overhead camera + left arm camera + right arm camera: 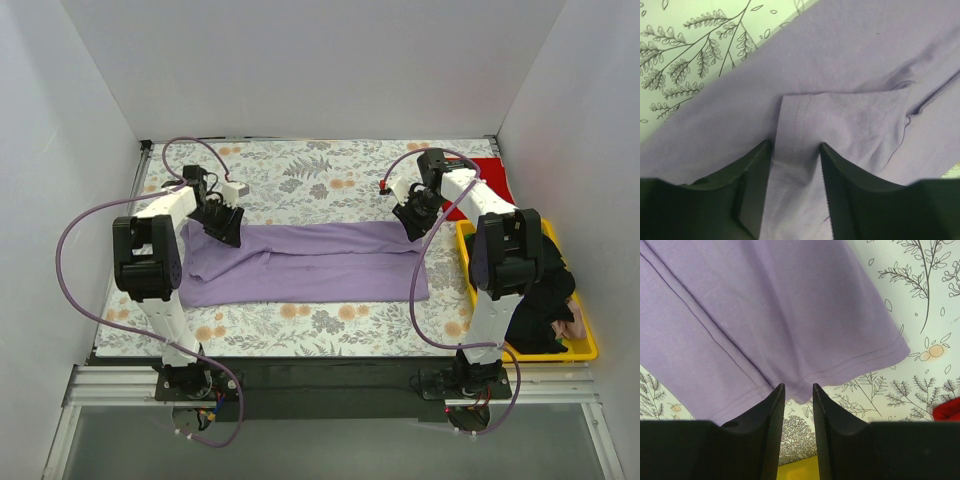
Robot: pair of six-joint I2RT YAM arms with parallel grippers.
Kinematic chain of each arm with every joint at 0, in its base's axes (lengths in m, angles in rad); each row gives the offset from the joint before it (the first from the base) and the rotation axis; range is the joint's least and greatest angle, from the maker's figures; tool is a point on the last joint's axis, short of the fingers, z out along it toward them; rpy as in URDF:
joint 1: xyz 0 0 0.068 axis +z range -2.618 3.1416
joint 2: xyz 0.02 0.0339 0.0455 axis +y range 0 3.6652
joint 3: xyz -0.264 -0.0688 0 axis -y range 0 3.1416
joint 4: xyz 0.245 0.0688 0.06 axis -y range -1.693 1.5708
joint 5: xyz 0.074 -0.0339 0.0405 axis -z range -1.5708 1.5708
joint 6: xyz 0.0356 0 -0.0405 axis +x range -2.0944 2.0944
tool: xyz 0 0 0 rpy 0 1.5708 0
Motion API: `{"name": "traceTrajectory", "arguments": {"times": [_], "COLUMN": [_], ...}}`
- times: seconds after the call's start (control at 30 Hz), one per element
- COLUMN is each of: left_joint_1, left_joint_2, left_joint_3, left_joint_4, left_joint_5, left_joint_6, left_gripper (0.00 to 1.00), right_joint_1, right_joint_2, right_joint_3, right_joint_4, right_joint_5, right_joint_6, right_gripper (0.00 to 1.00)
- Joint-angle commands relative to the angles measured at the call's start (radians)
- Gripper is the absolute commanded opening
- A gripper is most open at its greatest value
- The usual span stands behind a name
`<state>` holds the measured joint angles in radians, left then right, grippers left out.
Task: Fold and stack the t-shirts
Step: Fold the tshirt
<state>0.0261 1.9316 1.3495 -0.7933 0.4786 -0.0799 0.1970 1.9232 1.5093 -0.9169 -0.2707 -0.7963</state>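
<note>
White walls point(320, 60) close off a table spread with a grey-and-orange floral-print cloth point(300, 180). On it lies the lavender-purple soft cloth t-shirt point(320, 265), already laid in a long band that reaches from one gripper to the other.

The left gripper point(794, 146) stands partly open. A hemmed sleeve of the lavender shirt runs flat between its fingers, and they do not seem to press it. The right gripper point(798, 390) has only a narrow gap. The bottom hem of the same shirt meets its fingertips, but I cannot tell if the hem is really pinched. The bright red cloth t-shirt point(492, 178) lies beyond the right gripper on its outer side, apart from it. The yellow plastic tray point(590, 345) is behind that arm, near its base.

I judge the step in hand to be laying the sleeve in place at the left end with the left gripper alone. To do it well, the left gripper should catch all layers at the edge, not only the top one. Only it should move, while the right gripper stays still, so that the band stays straight and the sleeve does not slide out.
</note>
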Motion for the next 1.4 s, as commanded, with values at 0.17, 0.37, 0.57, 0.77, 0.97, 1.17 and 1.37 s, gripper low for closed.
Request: {"name": "traceTrajectory", "arguments": {"times": [0.17,0.37,0.57,0.77,0.97,1.17,1.37], "left_joint_1": [-0.011,-0.061,-0.161,-0.236,-0.203,-0.008,0.072], "left_joint_2": [-0.158,-0.238,-0.332,-0.405,-0.462,-0.284,-0.212], "left_joint_3": [-0.041,-0.136,-0.288,-0.351,-0.314,-0.169,-0.157], "left_joint_4": [-0.079,-0.156,-0.132,-0.127,-0.11,-0.165,-0.176], "left_joint_5": [0.138,0.156,0.138,0.097,0.061,0.078,-0.001], "left_joint_6": [0.072,0.12,0.088,0.015,-0.018,-0.018,0.023], "left_gripper": [0.21,0.0,0.09,0.36,0.4,0.41,0.41], "right_joint_1": [0.005,0.004,0.005,0.004,0.005,0.007,0.007], "right_joint_2": [-0.001,0.002,0.003,0.008,0.014,0.008,0.002], "right_joint_3": [0.023,0.028,0.028,0.029,0.034,0.031,0.019], "right_joint_4": [-0.017,-0.017,-0.017,-0.019,-0.02,-0.022,-0.02], "right_joint_5": [-0.002,-0.002,0.002,0.005,-0.002,-0.001,0.001], "right_joint_6": [-0.011,-0.012,-0.012,-0.014,-0.009,-0.007,-0.011], "right_gripper": [0.34,0.34,0.34,0.34,0.34,0.34,0.34]}}
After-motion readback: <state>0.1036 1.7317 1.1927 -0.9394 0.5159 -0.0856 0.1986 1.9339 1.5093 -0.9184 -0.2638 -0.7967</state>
